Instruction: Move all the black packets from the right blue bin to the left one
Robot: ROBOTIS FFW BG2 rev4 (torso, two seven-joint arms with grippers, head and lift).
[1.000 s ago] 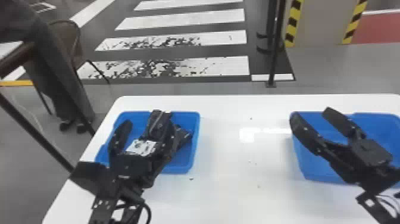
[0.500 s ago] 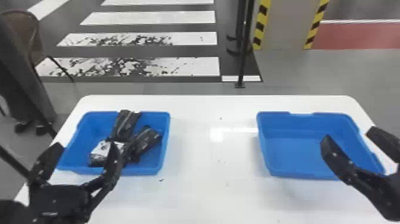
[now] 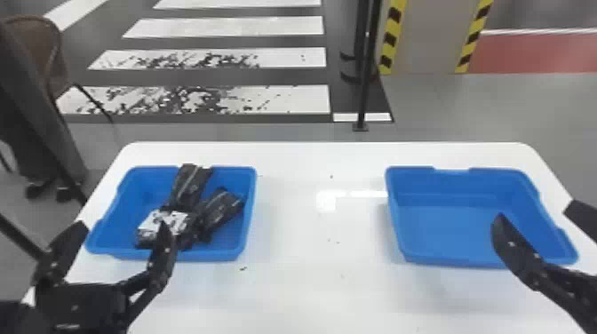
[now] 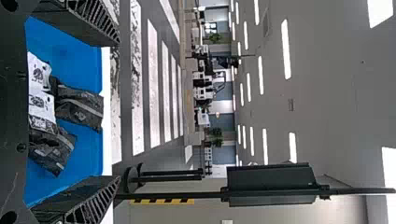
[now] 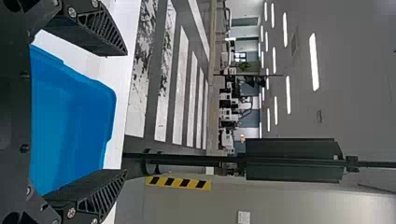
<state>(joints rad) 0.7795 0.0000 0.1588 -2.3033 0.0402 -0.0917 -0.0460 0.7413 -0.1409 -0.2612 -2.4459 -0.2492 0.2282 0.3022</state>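
Black packets (image 3: 189, 184) lay in the left bin (image 3: 252, 200); left gripper (image 3: 119, 246) and right gripper (image 3: 535, 215) stood spread, empty. We judged slow withdrawal best, clearing the rim.

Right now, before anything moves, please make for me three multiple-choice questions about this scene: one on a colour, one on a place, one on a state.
1. What colour is the right bin?
A) green
B) red
C) blue

2. Where do the black packets lie?
A) in the right bin
B) in the left bin
C) on the table

3. How is the left gripper?
A) open
B) shut on a packet
C) shut on nothing

1: C, its walls and floor are blue.
2: B, they lie within its rim in the head view.
3: A, its fingers stand wide apart with nothing gripped.
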